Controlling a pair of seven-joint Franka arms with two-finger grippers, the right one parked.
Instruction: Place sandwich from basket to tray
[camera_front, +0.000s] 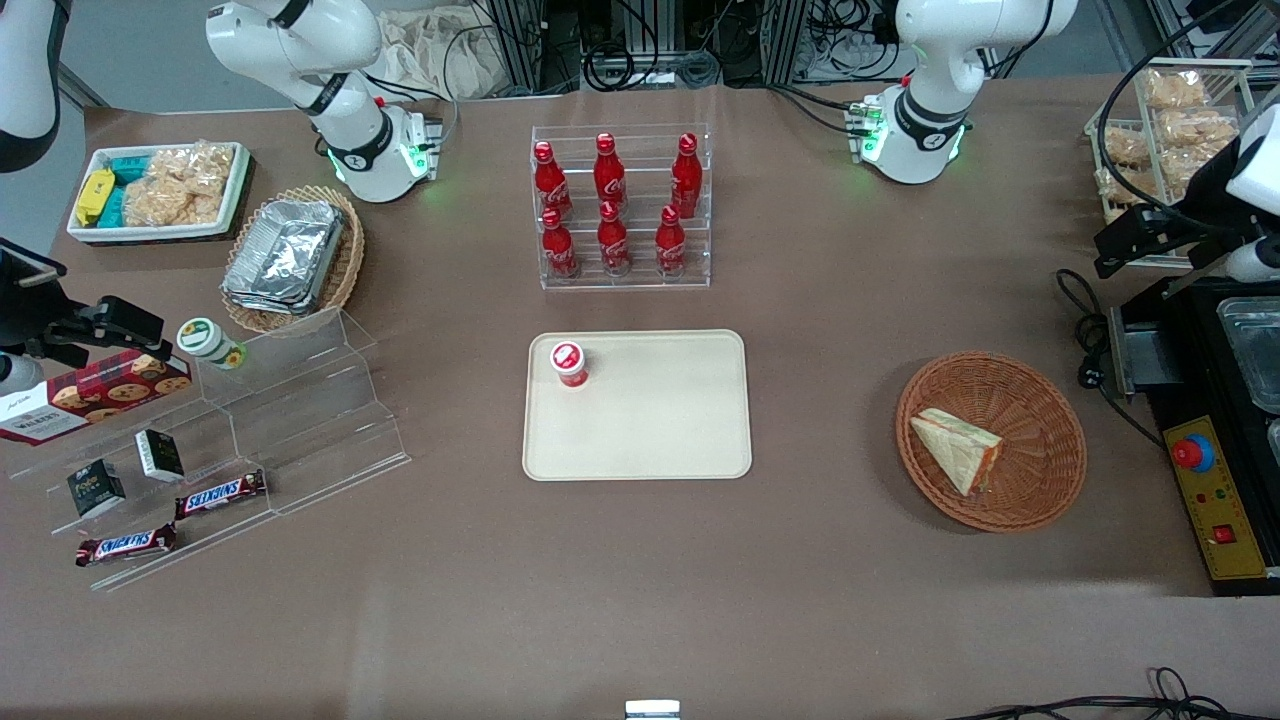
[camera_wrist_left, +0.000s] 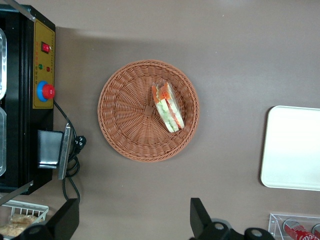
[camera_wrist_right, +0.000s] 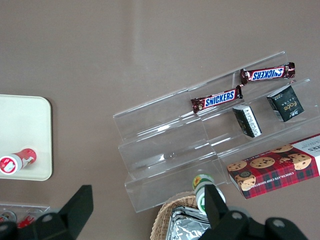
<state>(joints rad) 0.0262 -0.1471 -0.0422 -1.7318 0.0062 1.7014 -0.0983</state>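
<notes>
My working left arm (camera_front: 935, 70): glossy white rounded shells, black joint ring, green status lights at the base, cables trailing from it. Gripper (camera_wrist_left: 132, 225), above the table near the basket: 2 matte black wedge-shaped fingers (camera_wrist_left: 65, 217), set wide apart, round black fasteners at their roots.

We saw a wide brown tabletop (camera_front: 860, 300) under even overhead light, with a soft bright patch near its front edge. Along its edge farthest from the front camera stood metal framing (camera_front: 520, 40) hung with tangled black cables (camera_front: 640, 60), and crumpled pale cloth (camera_front: 440, 50) lay there too. Grey floor (camera_front: 130, 50) showed past one corner.
</notes>
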